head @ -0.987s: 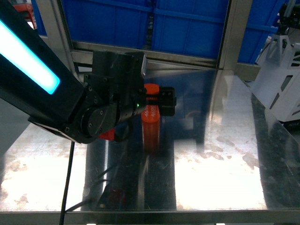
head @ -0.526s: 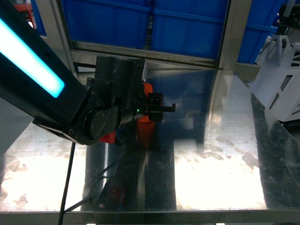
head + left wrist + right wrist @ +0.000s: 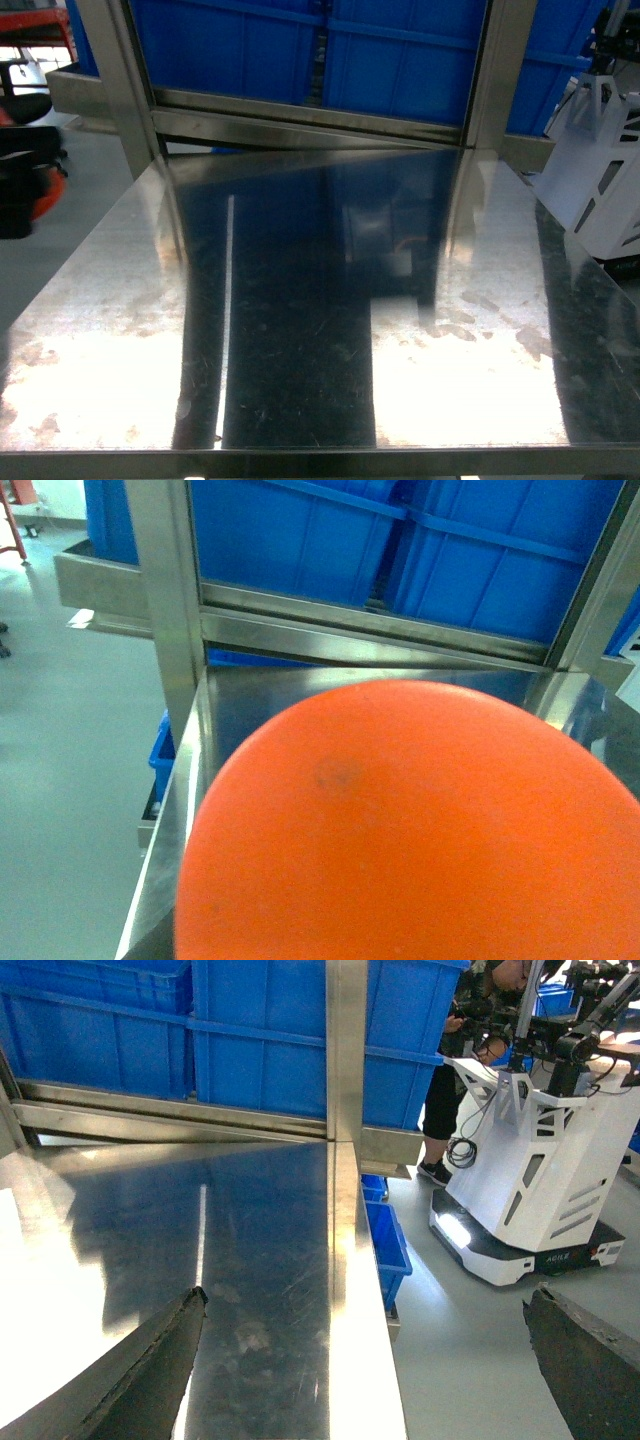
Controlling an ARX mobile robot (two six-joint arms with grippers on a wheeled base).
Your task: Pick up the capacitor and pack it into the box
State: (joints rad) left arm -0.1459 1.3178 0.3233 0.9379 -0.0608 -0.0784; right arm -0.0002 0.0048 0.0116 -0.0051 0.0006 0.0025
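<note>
The orange capacitor (image 3: pixel 420 830) fills the lower part of the left wrist view as a big round end, right up against the camera. It hides my left gripper's fingers. In the head view only a dark, blurred shape with an orange patch (image 3: pixel 28 190) shows, at the left edge beside the steel table (image 3: pixel 300 350). My right gripper (image 3: pixel 365 1360) is open, its two dark fingers (image 3: pixel 150 1370) far apart with nothing between them, above the table's right edge. The box is out of view.
Large blue bins (image 3: pixel 400 50) stand behind a steel frame (image 3: pixel 115 90) at the back of the table. A white mobile robot (image 3: pixel 540 1160) and a person (image 3: pixel 450 1080) stand on the floor to the right. A small blue bin (image 3: pixel 385 1240) sits below the table's edge.
My left arm, holding the orange capacitor, has swung from the table's middle off to the left and nearly out of the head view.
</note>
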